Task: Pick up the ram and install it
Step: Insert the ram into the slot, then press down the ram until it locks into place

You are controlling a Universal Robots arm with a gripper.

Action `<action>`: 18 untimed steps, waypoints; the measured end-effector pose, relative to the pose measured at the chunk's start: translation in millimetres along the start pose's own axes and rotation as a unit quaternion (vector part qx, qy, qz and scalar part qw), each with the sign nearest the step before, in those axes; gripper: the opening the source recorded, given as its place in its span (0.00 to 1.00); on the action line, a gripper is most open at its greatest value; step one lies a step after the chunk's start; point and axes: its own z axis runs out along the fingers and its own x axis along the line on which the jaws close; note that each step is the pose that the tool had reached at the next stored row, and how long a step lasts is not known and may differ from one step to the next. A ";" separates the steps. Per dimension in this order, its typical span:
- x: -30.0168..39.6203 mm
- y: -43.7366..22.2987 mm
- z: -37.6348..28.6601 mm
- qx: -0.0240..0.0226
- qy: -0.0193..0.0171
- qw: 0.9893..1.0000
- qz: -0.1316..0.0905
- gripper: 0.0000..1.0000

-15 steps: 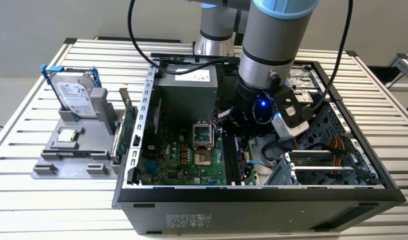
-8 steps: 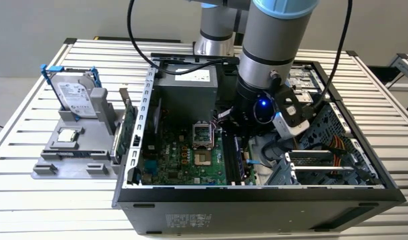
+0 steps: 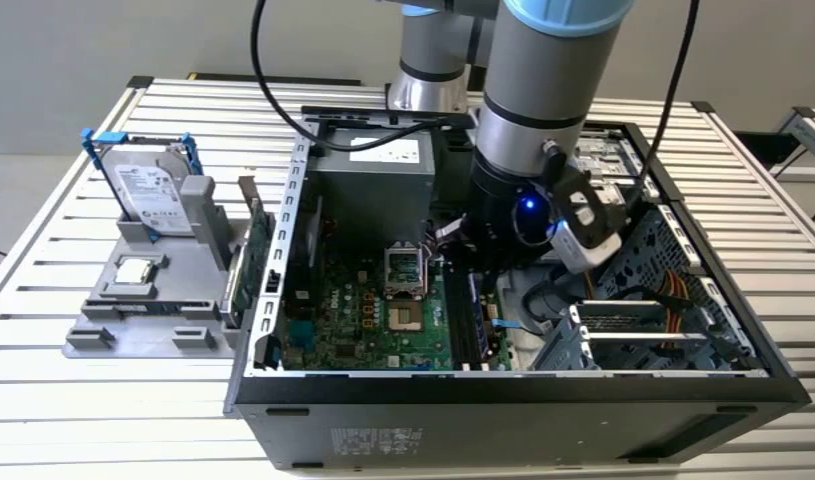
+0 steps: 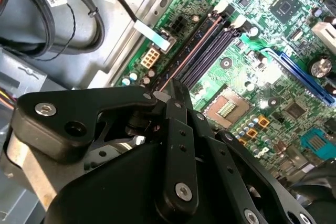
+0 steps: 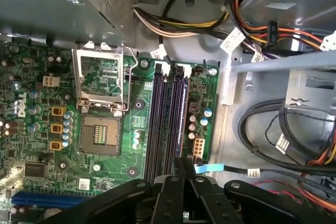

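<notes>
Gripper [image 5: 184, 169] deep inside open computer case [image 3: 514, 395], fingers pinched together on top edge of ram [image 5: 181, 119]. Ram stands edge-on in memory slot on green motherboard [image 5: 31, 129], parallel to dark neighbouring slots [image 5: 154, 124]. In exterior view, ram [image 3: 471, 320] at 4 o'clock from open CPU socket [image 3: 404, 265], under wrist. Hard drive [image 3: 154, 190] upright in grey holder [image 3: 87, 340] at 9 o'clock from case; processor chip [image 3: 138, 268] lies flat on holder at 6 o'clock from drive.

1 ram [image 3: 256, 262], 1 hard drive [image 3: 151, 193]
</notes>
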 end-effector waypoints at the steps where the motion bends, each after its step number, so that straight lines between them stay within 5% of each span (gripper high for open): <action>1: 0.0 0.4 0.0 0.000 0.000 1.000 -0.005 0.00; 10: 0.6 3.0 0.0 -0.002 -0.002 0.999 -0.048 0.00; 18: 1.1 4.7 0.3 -0.003 -0.004 0.996 -0.087 0.00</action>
